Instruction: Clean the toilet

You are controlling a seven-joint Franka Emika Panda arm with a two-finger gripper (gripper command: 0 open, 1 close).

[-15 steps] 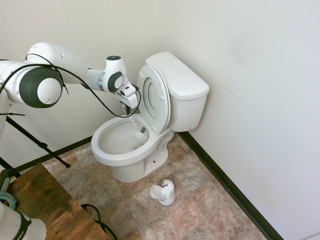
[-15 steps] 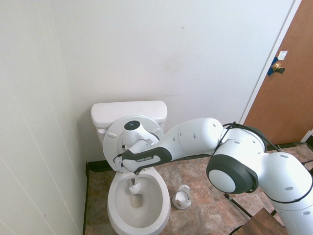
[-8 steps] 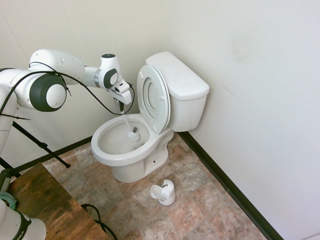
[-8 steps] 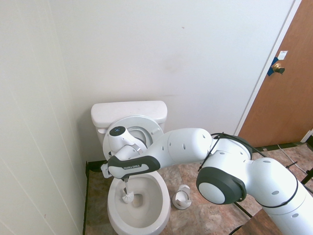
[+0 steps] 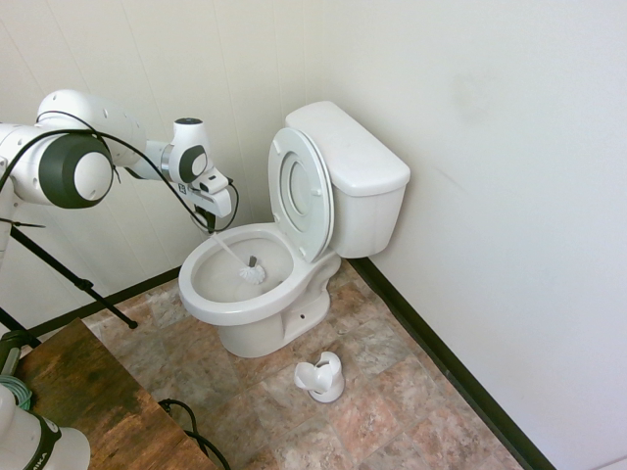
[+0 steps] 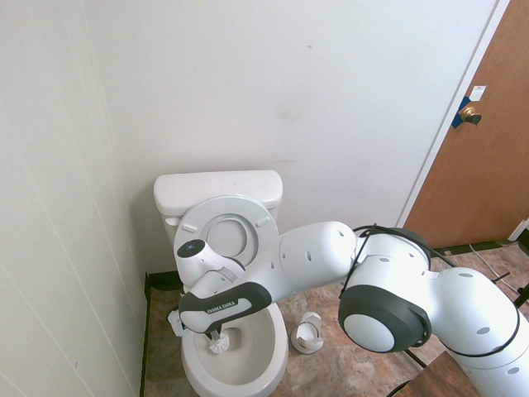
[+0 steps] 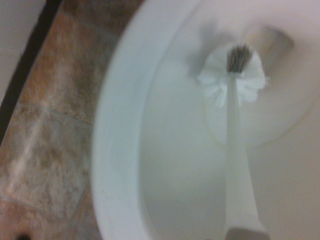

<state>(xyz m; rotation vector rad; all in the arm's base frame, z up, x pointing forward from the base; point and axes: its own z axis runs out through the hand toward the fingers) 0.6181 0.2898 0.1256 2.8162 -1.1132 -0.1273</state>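
Scene: a large glossy white ceramic toilet [image 5: 294, 225] stands in the room's corner on a floor [image 5: 392, 392] of mottled brown stone tile, its tank against the back wall, its ring seat and lid tipped up against the tank.
Pincer: the white arm's pincer [image 5: 210, 221] hangs above the bowl's rim on the side toward the panelled wall, pointing down, clamped tight on the handle of a slim white plastic toilet brush [image 5: 240, 264].
Brush: its round bristled head [image 7: 234, 75], white with a dark centre, lies low in the bowl beside the drain; the handle slants up to the pincer.
Progress: scrubbing looks under way; how much of the bowl is done cannot be read from the glossy white surface. Seemingly left: the rest of the bowl, then the brush back in its small white holder [image 5: 321, 377], which sits empty on the tiles near the toilet's base.
Textures: smooth glazed ceramic, stiff bristles, matt painted walls.
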